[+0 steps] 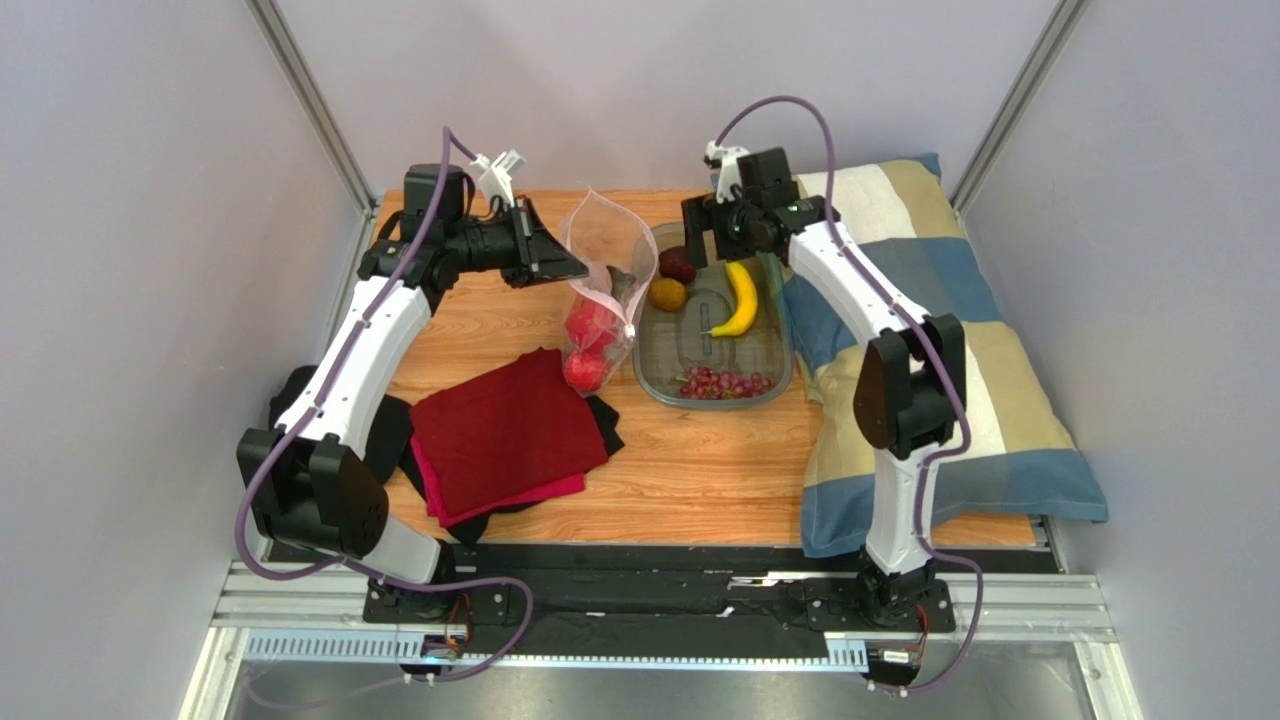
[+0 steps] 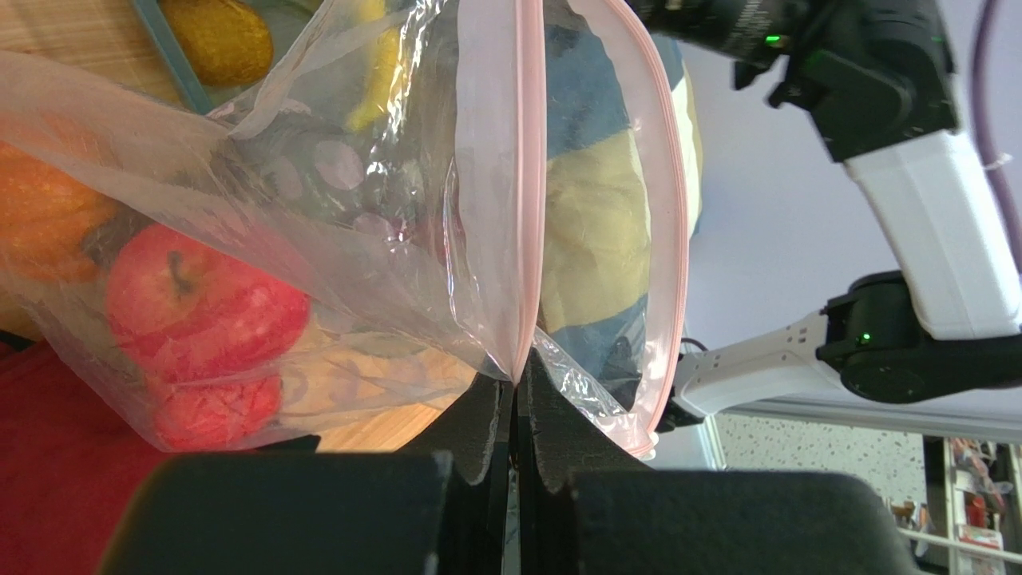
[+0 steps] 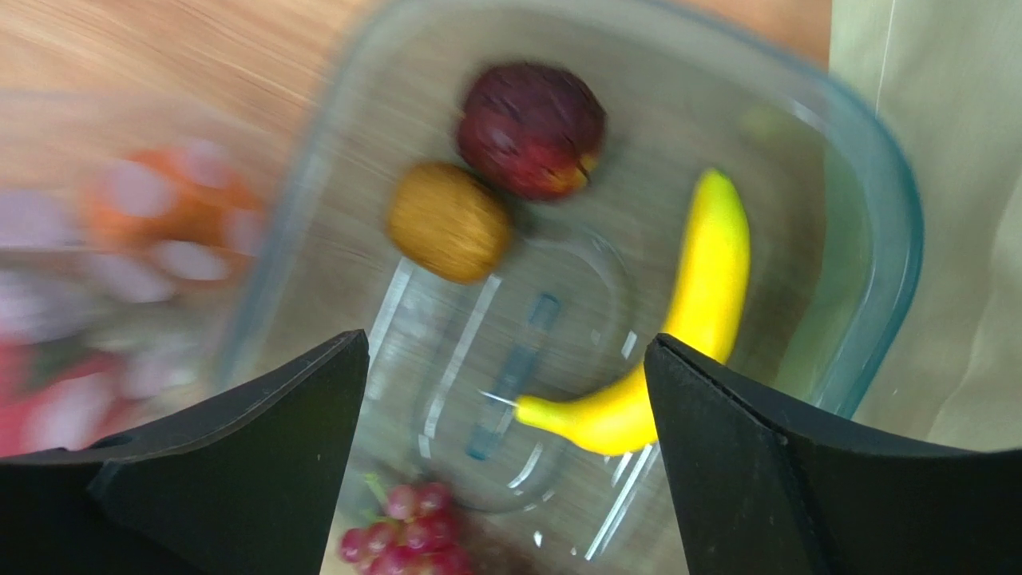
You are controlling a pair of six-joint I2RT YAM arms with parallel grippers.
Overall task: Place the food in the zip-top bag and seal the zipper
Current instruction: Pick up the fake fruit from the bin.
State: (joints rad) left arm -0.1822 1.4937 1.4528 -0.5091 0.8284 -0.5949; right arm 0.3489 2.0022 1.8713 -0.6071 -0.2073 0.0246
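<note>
The clear zip-top bag (image 1: 609, 278) stands open left of the tub, and its pink zipper (image 2: 525, 180) is parted. My left gripper (image 2: 518, 386) is shut on the bag's mouth edge and holds it up. A red apple (image 2: 198, 300), a strawberry (image 2: 210, 410) and an orange pumpkin (image 2: 48, 216) lie in the bag. My right gripper (image 3: 506, 350) is open and empty above the clear tub (image 3: 882, 204). The tub holds a banana (image 3: 702, 288), a dark plum (image 3: 531, 129), a round yellow-brown fruit (image 3: 450, 222) and grapes (image 3: 408, 545).
A red cloth (image 1: 504, 435) lies on dark cloths at the front left of the wooden table. A striped pillow (image 1: 962, 375) lies along the right side, touching the tub (image 1: 646, 375). Grey walls enclose the table.
</note>
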